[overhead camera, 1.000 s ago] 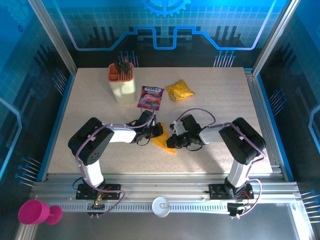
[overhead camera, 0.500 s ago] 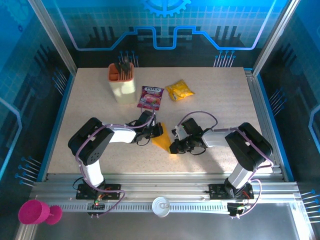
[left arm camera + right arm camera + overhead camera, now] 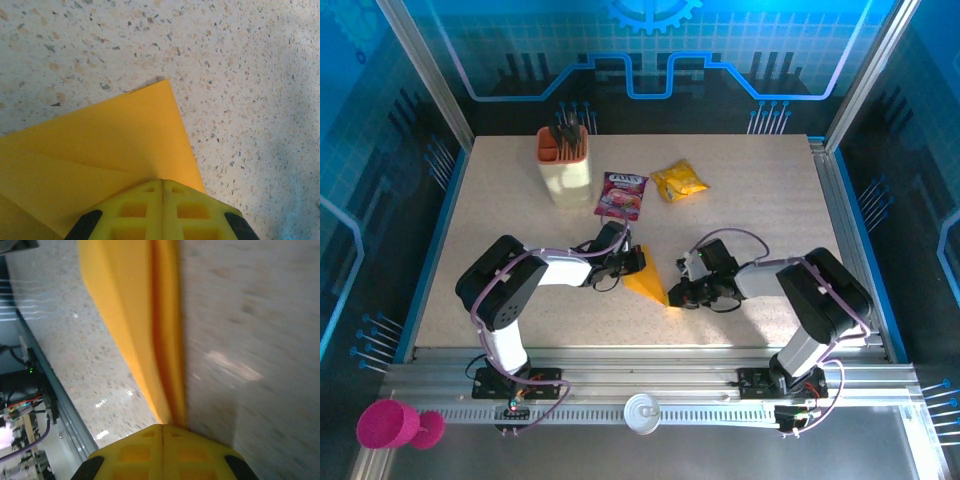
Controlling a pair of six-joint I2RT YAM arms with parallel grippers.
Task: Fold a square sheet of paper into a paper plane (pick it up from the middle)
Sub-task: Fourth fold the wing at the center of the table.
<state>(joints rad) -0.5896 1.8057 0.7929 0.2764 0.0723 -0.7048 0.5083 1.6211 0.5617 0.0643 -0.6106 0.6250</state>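
**A:** Two pairs of jaws, both closed on the one sheet of paper (image 3: 646,282). In the left wrist view the yellow tips meet at a seam and the flat folded face runs in under them. In the right wrist view the tips meet too, and a creased edge comes straight out of the seam.

**B:** Why grip both ends?

**A:** My guess is that the left jaws anchor the 11 o'clock end while the right jaws, at the 4 o'clock tip, pinch the crease sharp.

**B:** Where is the sheet?

**A:** On the desk (image 3: 770,200), a little toward 6 o'clock of its centre, folded to a wedge that narrows toward 5 o'clock. A purple packet (image 3: 623,193) is near at its 12 o'clock, a yellow snack packet (image 3: 680,180) at 1 o'clock, and a beige holder (image 3: 565,165) well apart at 11 o'clock.

**B:** What differs from a second ago?

**A:** The left arm keeps its pose. The right jaws have slid from the wedge's middle toward 4 o'clock, uncovering more orange.
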